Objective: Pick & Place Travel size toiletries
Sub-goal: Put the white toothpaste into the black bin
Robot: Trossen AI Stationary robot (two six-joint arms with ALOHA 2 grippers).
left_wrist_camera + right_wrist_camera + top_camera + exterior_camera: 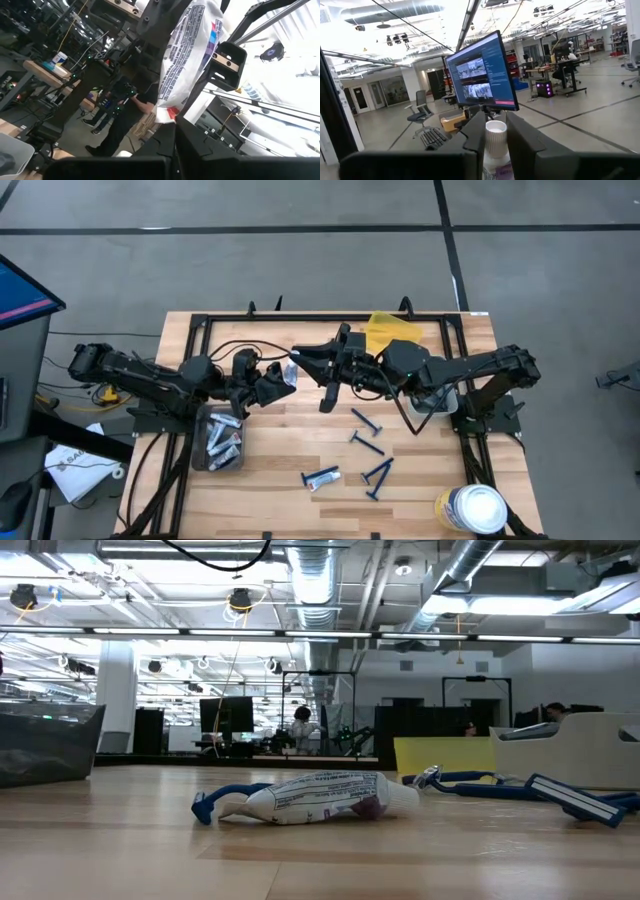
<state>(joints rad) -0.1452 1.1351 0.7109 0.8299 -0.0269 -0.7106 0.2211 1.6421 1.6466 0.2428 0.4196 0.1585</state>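
My left gripper [278, 383] is above the table's middle left, shut on a white printed squeeze tube [291, 370], which fills the left wrist view [187, 55]. My right gripper [300, 354] points toward the table's left and meets it there. It is shut on a tube with a white ribbed cap [495, 137]. This is the same tube. Another tube [320, 477] lies on the table and shows in the low view [320, 798]. Several dark-blue razors [368, 442] lie flat beside it. My left gripper has the tube's narrow end with the red mark [169, 114] between its two fingers. The tube runs up and away from the fingers, clear of the table. My own fingers hide the place of contact. My right gripper pinches the tube just behind its white cap [495, 150] between its two fingers. The fingers are about level, coming from the table's right and lying across the tube. The cap points up between the fingertips, clear of the table.
A grey bin [220, 442] with several toiletries stands under the left arm and shows at the low view's left [45, 745]. A white-lidded canister [470, 508] stands at the near right corner. A yellow object [390, 330] lies at the far edge.
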